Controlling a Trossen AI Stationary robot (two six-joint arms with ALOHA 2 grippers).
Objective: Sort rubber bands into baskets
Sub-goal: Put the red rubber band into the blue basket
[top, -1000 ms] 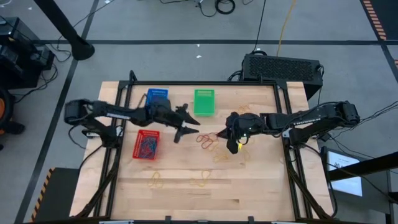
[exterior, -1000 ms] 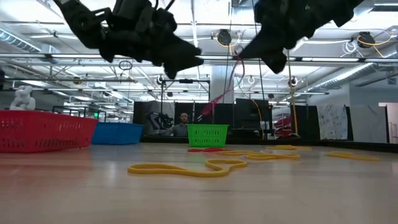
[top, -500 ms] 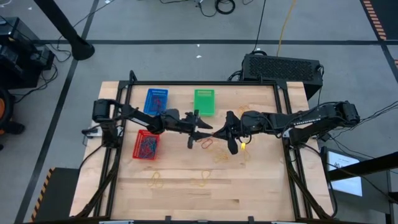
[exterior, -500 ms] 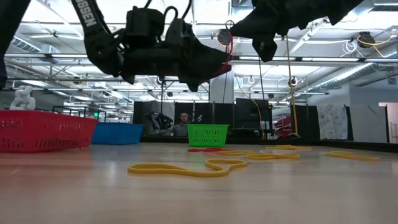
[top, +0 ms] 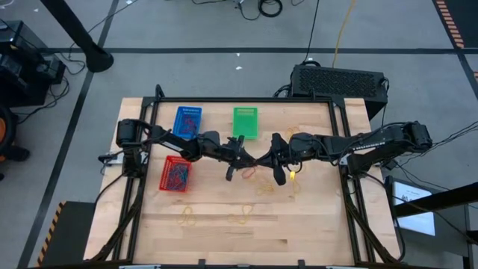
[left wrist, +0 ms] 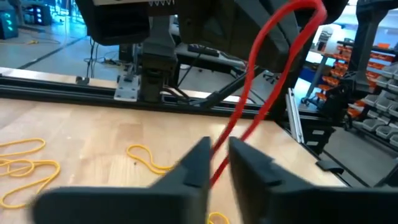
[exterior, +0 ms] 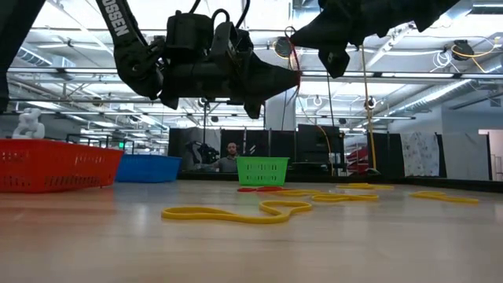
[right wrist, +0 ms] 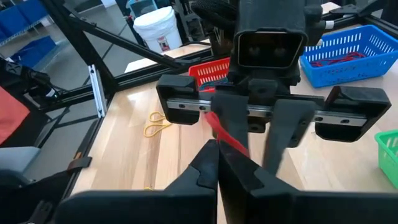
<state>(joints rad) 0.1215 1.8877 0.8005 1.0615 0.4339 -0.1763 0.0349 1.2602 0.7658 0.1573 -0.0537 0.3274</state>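
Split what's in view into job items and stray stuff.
Job: red rubber band held by right gripper, left gripper closing on it; yellow rubber bands; red mesh basket, blue mesh basket, green mesh basket.
Stray: black grilled box, white bucket.

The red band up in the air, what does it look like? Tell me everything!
The red band is a thin, stretchy-looking rubber loop, pulled into a long narrow arch above the table, touching no wood. The left pincer is closing its dark fingers on one end, and the right pincer pinches the other. It hangs mid-table, between the two arms.
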